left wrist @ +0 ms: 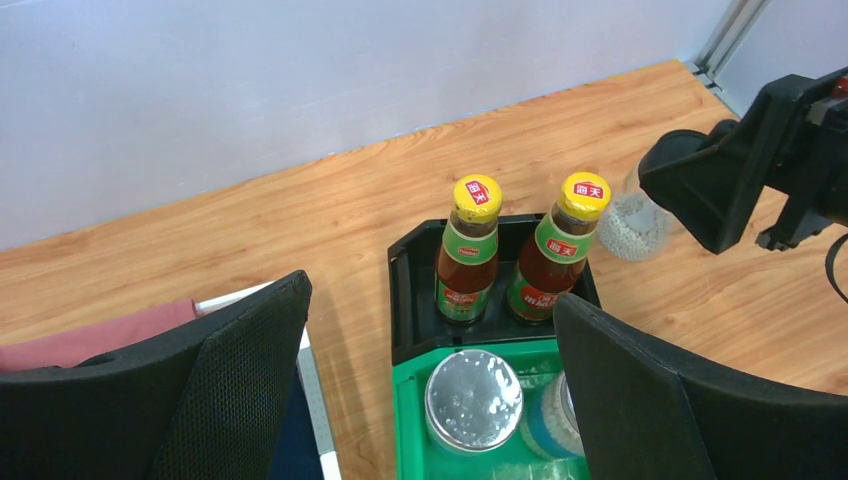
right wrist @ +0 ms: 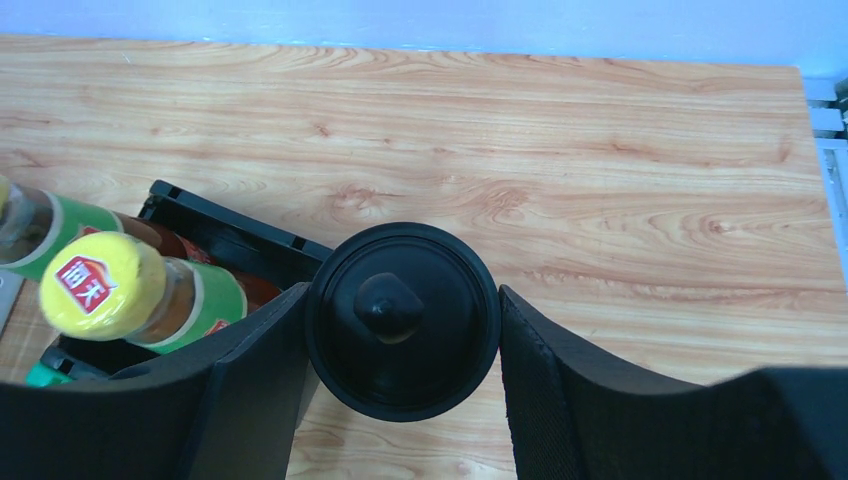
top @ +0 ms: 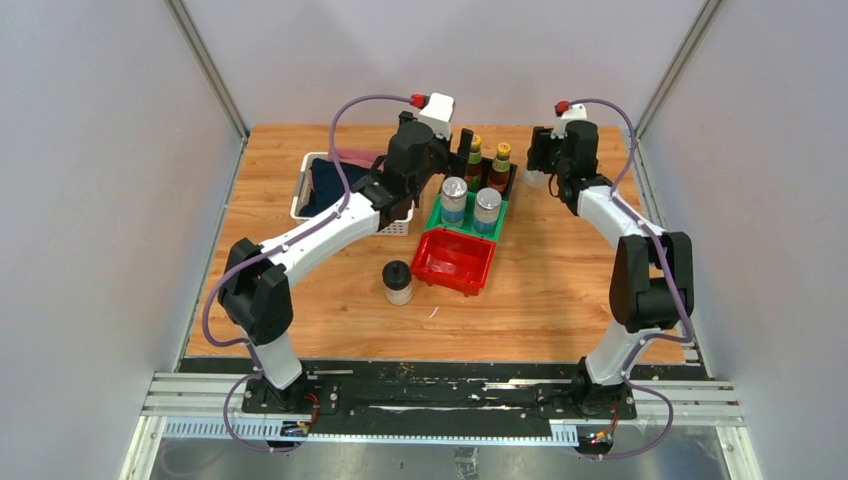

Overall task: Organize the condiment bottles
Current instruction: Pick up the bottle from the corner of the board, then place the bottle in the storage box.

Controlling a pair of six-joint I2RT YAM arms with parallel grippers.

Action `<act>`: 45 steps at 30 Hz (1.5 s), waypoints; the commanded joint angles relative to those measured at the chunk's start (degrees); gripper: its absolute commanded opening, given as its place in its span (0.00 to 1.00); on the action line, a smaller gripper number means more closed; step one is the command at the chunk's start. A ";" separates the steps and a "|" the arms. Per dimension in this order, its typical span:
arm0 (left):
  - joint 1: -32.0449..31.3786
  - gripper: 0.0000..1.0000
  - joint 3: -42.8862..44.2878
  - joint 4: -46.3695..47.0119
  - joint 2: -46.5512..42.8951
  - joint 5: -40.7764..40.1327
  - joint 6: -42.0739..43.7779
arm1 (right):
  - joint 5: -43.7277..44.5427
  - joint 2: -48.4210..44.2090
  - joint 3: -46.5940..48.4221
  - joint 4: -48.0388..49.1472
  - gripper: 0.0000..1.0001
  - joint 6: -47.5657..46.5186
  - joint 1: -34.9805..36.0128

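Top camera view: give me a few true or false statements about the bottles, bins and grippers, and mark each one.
The red bin holds a jar. False: it is empty.
Both sauce bottles stand in the black bin. True.
Both shakers stand in the green bin. True.
The left gripper holds a shaker. False: it is open and holds nothing.
A black-lidded jar stands on the table beside the red bin. True.
The right gripper hangs over the red bin. False: its fingers flank a second jar by the black bin.
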 commanded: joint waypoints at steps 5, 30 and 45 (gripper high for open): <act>-0.47 1.00 -3.62 1.50 -5.43 -1.31 -3.00 | 4.39 -10.02 -4.04 0.81 0.00 0.10 1.20; -0.90 1.00 -17.01 1.64 -18.95 -6.38 -9.78 | 22.56 -33.94 -10.91 -9.94 0.00 -7.32 27.20; -1.17 1.00 -18.50 3.06 -20.41 -11.66 -10.65 | 29.54 -38.05 -16.04 -13.36 0.00 -3.89 39.68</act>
